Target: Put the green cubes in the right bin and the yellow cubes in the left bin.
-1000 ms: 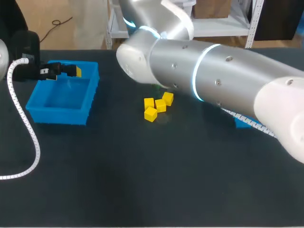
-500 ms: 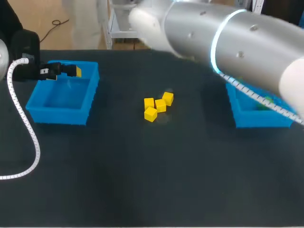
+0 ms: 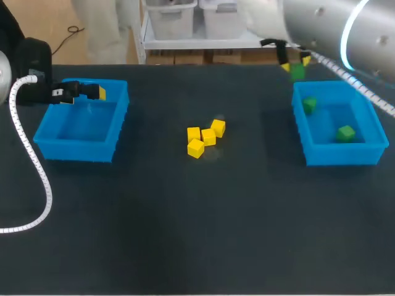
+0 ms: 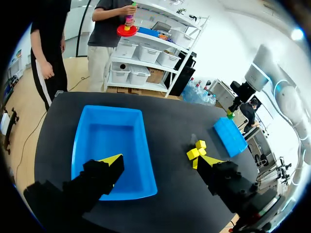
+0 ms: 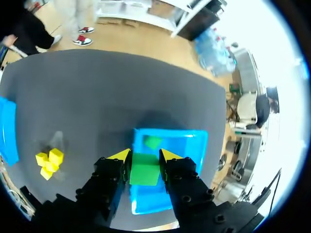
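Note:
Several yellow cubes (image 3: 203, 137) lie bunched in the middle of the table, ahead of my left gripper (image 4: 160, 162) in its wrist view (image 4: 197, 150). That gripper (image 3: 83, 92) hangs open and empty above the back of the left blue bin (image 3: 43, 132), which looks empty (image 4: 80, 145). At the back left corner of the right blue bin (image 3: 342, 154), my right gripper (image 3: 293, 65) is shut on a green cube (image 3: 297, 72). The right wrist view shows this cube (image 5: 145, 174) between the fingers, above the bin (image 5: 189, 141). Two green cubes (image 3: 310, 105) (image 3: 346, 132) lie in the right bin.
A white coiled cable (image 3: 34, 166) hangs from my left arm over the table's left side. Dark open tabletop (image 3: 197, 234) stretches in front of both bins and the yellow cubes. In the right wrist view the left bin's edge (image 5: 6, 131) shows beyond the yellow cubes (image 5: 48, 162).
My right arm has swung from over the middle of the table to the right, uncovering the right bin; its gripper now hangs by that bin with the green cube. The left arm has not moved.

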{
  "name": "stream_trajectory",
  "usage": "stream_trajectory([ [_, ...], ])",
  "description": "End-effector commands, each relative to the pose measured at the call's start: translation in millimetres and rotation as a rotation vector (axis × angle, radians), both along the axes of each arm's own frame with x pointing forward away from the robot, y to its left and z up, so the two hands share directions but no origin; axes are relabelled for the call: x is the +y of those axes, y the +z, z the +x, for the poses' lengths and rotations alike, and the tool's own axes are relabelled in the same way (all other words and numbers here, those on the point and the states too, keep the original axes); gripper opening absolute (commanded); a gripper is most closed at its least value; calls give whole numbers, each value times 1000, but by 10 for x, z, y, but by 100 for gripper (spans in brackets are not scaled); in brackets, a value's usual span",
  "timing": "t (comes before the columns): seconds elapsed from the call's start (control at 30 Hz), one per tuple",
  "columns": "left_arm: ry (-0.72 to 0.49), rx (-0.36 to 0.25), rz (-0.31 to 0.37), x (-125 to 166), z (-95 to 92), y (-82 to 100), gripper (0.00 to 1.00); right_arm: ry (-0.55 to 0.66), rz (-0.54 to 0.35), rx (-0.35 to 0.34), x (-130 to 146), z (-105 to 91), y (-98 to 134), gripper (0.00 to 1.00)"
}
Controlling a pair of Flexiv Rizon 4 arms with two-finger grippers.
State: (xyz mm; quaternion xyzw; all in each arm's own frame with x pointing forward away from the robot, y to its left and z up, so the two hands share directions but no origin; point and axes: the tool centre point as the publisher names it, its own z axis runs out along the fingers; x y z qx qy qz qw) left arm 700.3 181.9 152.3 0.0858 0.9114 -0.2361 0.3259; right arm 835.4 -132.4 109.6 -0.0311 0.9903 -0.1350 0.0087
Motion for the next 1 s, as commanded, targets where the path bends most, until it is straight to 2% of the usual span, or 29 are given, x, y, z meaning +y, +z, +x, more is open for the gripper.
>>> stream_trajectory([
  [0.03, -1, -2, -2, 5, 2, -6, 100, 43, 80, -309, -364, -231, -18, 0],
  [0.17, -1, -2, -2, 5, 2, -6, 100, -5, 87, -295, -567, -315, -117, 0],
  [0.37, -1, -2, -2, 5, 2, -6, 100, -51, 109, -246, -733, -407, -387, 0],
  [0.5, -1, -2, -2, 5, 2, -6, 100, -56, 119, -231, -743, -410, -497, 0],
  [0.7, -1, -2, -2, 5, 2, -6, 100, -35, 120, -234, -670, -373, -495, 0],
  [0.73, -1, -2, -2, 5, 2, -6, 100, -31, 118, -237, -662, -366, -487, 13],
  [0.8, -1, -2, -2, 5, 2, -6, 100, -29, 116, -240, -656, -353, -475, 24],
  [0.83, -1, -2, -2, 5, 2, -6, 100, -27, 114, -240, -650, -345, -467, 42],
  [0.87, -1, -2, -2, 5, 2, -6, 100, -24, 111, -240, -639, -344, -460, 87],
  [0.9, -1, -2, -2, 5, 2, -6, 100, -21, 108, -241, -632, -341, -452, 100],
  [1.0, -1, -2, -2, 5, 2, -6, 100, -5, 104, -247, -616, -335, -427, 100],
])
